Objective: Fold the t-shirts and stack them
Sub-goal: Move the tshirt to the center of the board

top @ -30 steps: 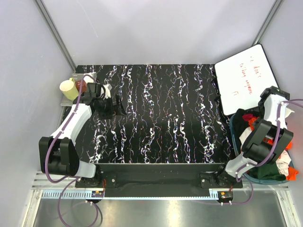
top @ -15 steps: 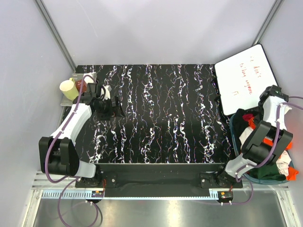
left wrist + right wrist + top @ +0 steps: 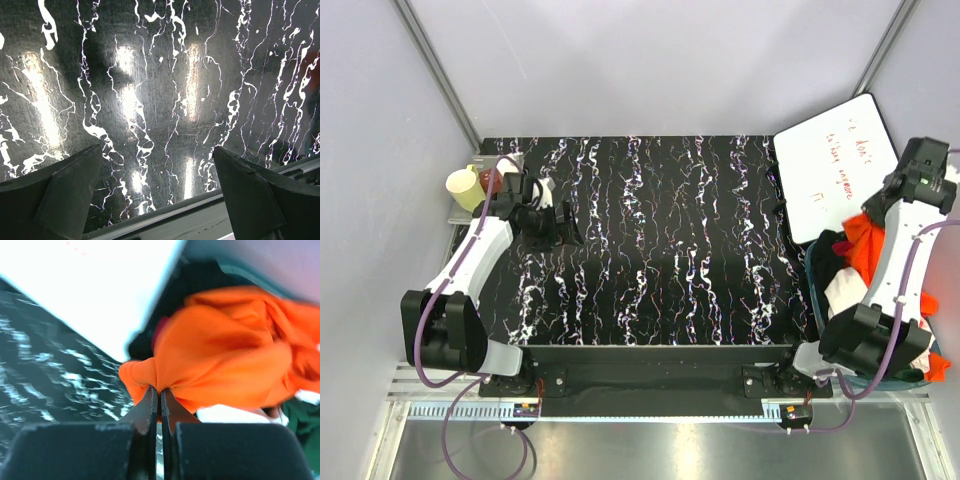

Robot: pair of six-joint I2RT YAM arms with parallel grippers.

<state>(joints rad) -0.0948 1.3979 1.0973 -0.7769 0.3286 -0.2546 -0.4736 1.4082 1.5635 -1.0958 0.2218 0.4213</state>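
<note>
My right gripper (image 3: pixel 160 392) is shut on a fold of the bright orange t-shirt (image 3: pixel 225 360) and holds it up above the basket. In the top view the orange t-shirt (image 3: pixel 865 240) hangs below the raised right gripper (image 3: pixel 900 195) at the right edge. A black shirt (image 3: pixel 832 258), a white shirt (image 3: pixel 842 290) and a dark green shirt (image 3: pixel 302 422) lie bunched in the basket (image 3: pixel 813 285). My left gripper (image 3: pixel 155 200) is open and empty, low over the marbled table (image 3: pixel 660 240) at the far left.
A white board with red handwriting (image 3: pixel 835 165) lies at the back right, beside the basket. A yellow cup (image 3: pixel 465 187) and a dark red object stand on a small shelf at the back left. The table's near edge (image 3: pixel 165 215) shows under the left gripper.
My right arm has lifted up and back, pulling the orange t-shirt out of the basket. The left arm has barely moved.
</note>
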